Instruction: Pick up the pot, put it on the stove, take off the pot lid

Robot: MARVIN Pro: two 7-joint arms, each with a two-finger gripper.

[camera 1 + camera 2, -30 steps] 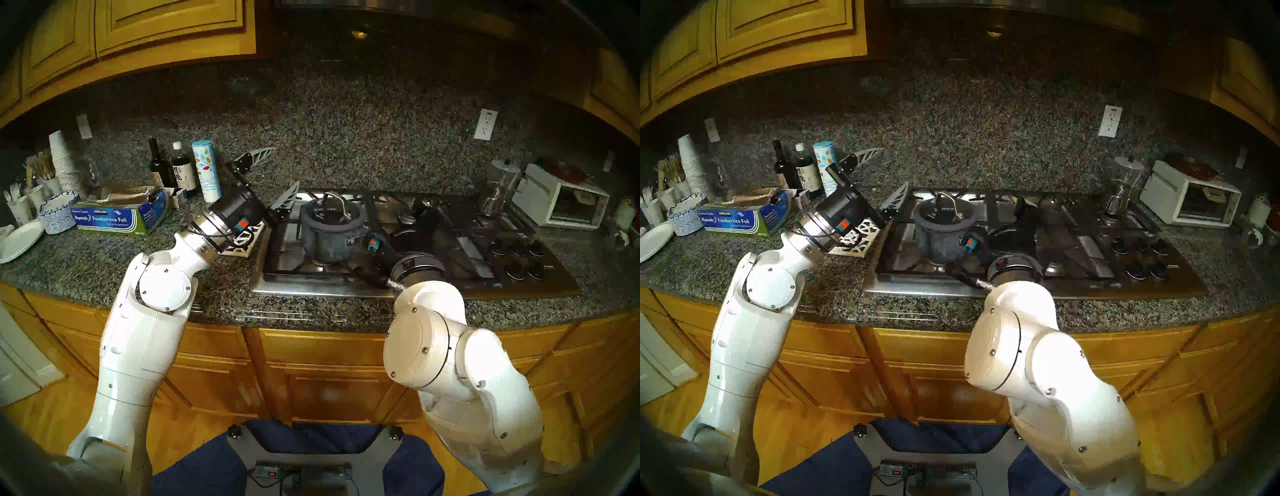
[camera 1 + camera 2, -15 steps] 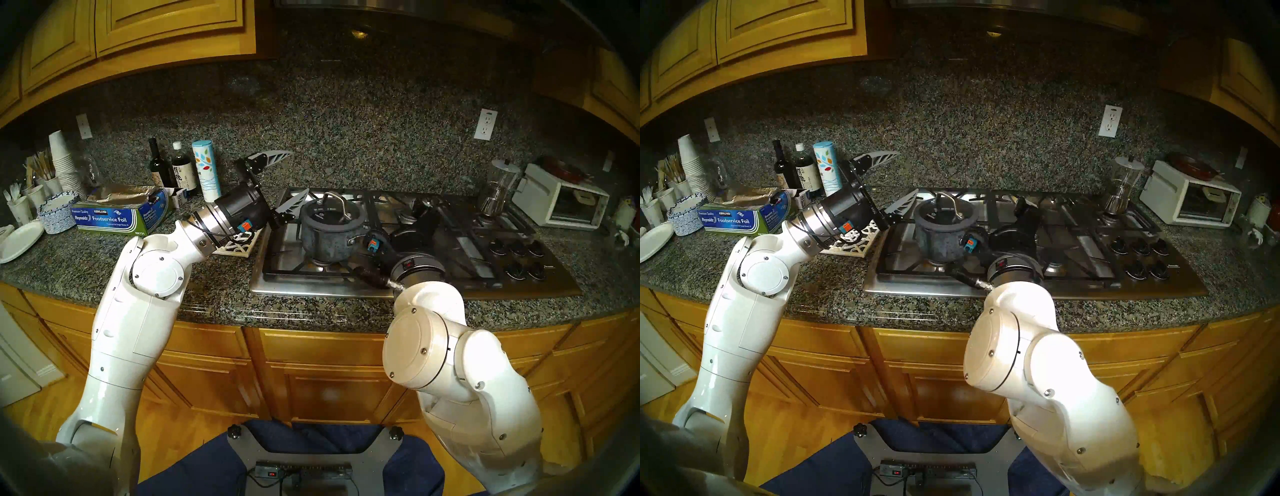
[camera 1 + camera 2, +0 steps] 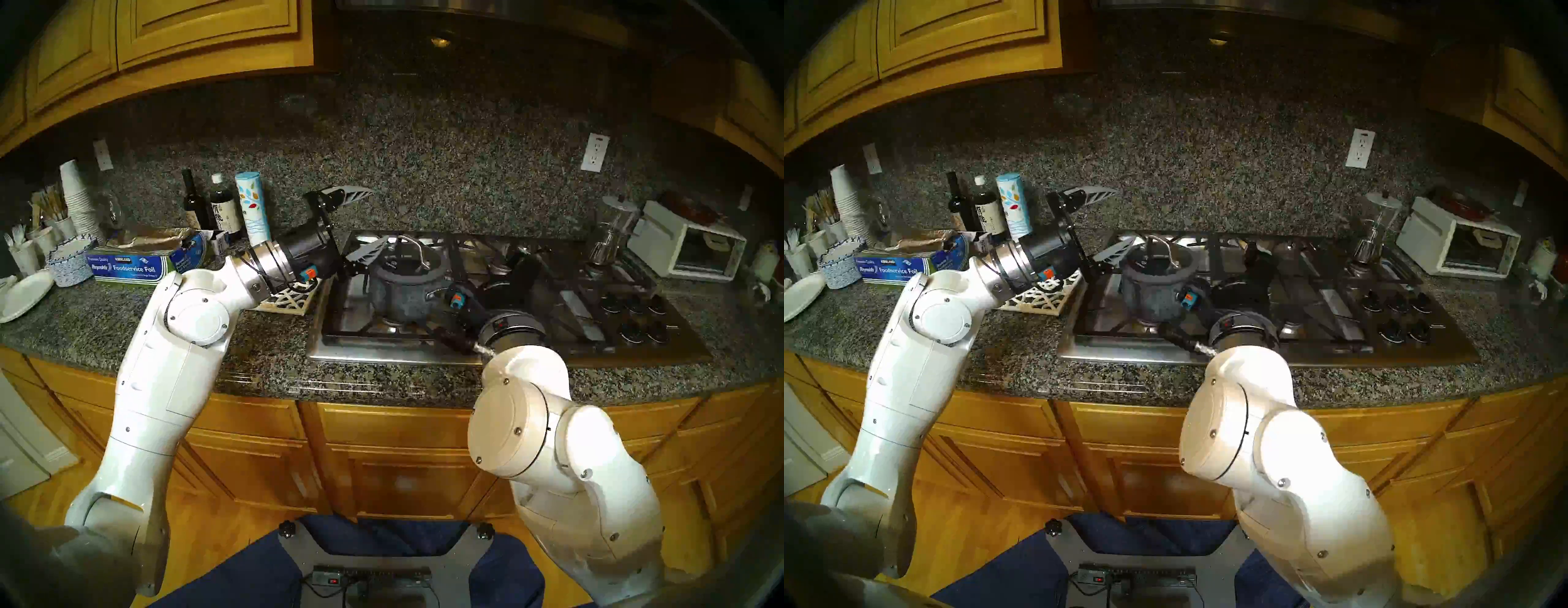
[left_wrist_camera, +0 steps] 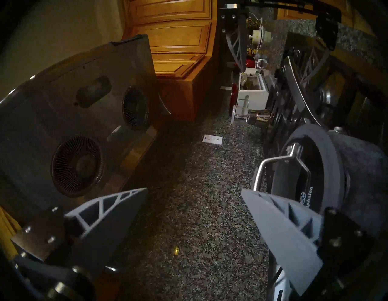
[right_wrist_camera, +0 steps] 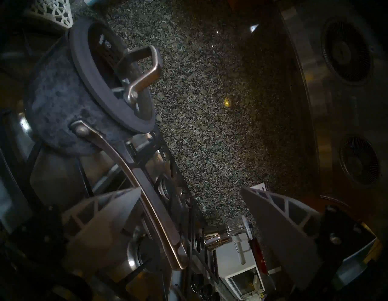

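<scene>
Head view: left pincer, fingers apart, has moved closer over the pot lid.

Above me hang honey-coloured wooden cupboards, and more of the same wood runs below the table, whose top is dark speckled granite. The same granite climbs the wall behind it. A white socket sits on that wall to my right, a pale switch plate to my left. One small light is reflected in the granite wall under the hood. The floor is warm wood. The room is dim, the light yellowish.
</scene>
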